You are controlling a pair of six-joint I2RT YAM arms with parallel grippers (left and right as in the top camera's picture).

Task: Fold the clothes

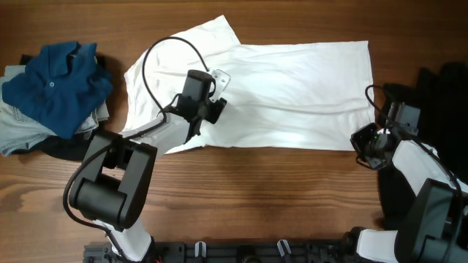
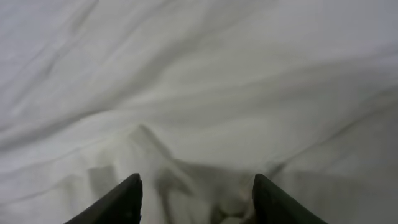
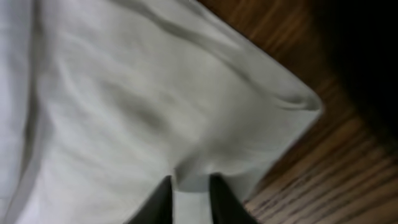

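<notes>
White shirt (image 1: 292, 95) — left pincer (image 2: 196, 179) gapes over a bunched fold; right pincer (image 3: 189, 183), only tips showing, parts slightly over its edge.

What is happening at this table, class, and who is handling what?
Two robot arms are working on a white shirt spread on the wooden table. The left hand sits low over the shirt's left part, fingers apart, with fabric bunched between them. The right hand is slightly open at the shirt's near right corner. A blue polo shirt lies aside, untouched.
</notes>
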